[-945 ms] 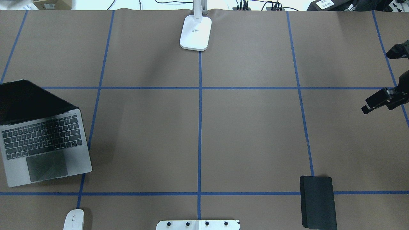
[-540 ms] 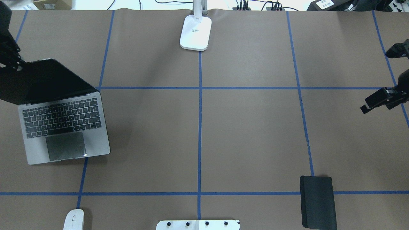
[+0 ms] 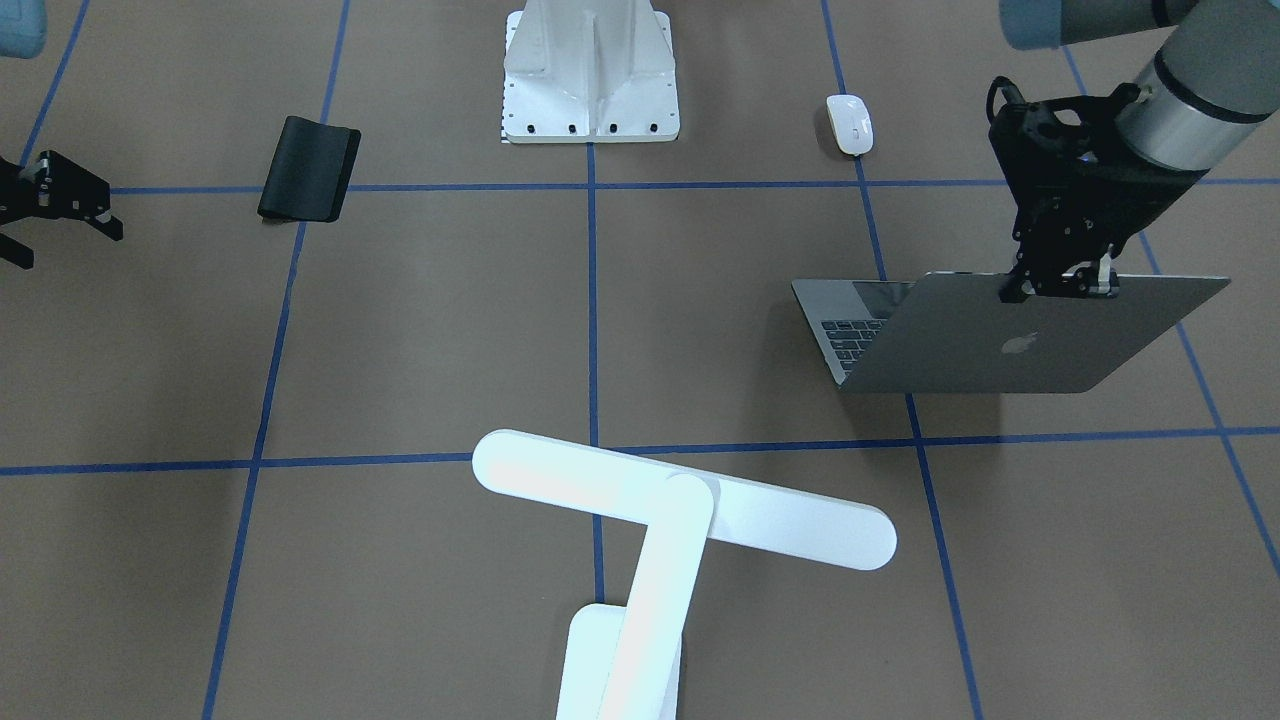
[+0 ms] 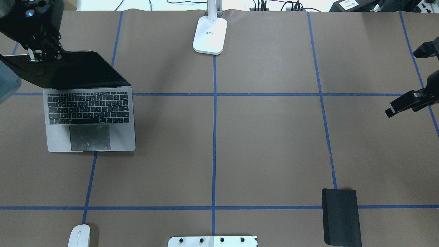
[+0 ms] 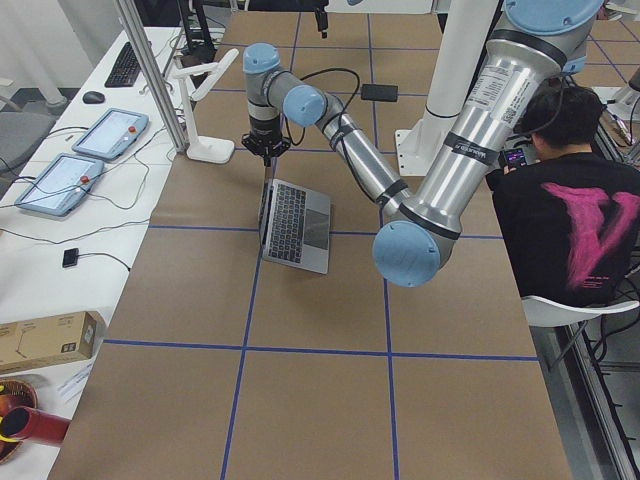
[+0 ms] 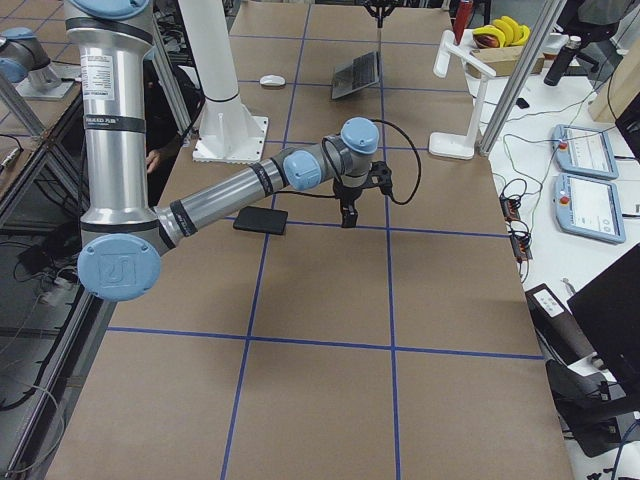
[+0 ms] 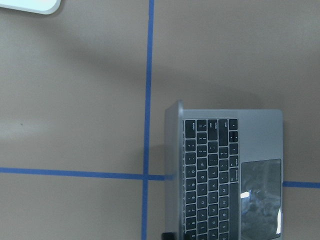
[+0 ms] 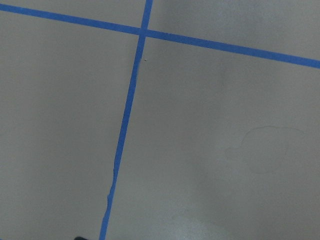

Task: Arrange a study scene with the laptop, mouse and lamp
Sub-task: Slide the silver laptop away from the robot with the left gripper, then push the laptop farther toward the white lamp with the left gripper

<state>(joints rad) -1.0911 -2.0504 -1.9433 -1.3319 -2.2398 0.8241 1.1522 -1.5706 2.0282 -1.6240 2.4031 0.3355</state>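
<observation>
Laptop [image 4: 91,116] sits open on the left half of the counter [image 4: 267,144], its lid's top edge pinched by the left tool [image 3: 1060,290]. The right tool [image 4: 403,84] hangs spread wide, empty, near the right edge.

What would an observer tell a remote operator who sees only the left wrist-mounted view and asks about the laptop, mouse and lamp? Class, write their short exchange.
Operator: Where does my left end effector hold the laptop?
Observer: The left end effector pinches the top edge of the laptop lid, just above the apple logo.
Operator: Where is the mouse?
Observer: The mouse lies near the robot's base, on the robot's left of the white pedestal, apart from the laptop.
Operator: And the lamp?
Observer: The lamp stands at the table edge opposite the robot, its bar head held over the table.
</observation>
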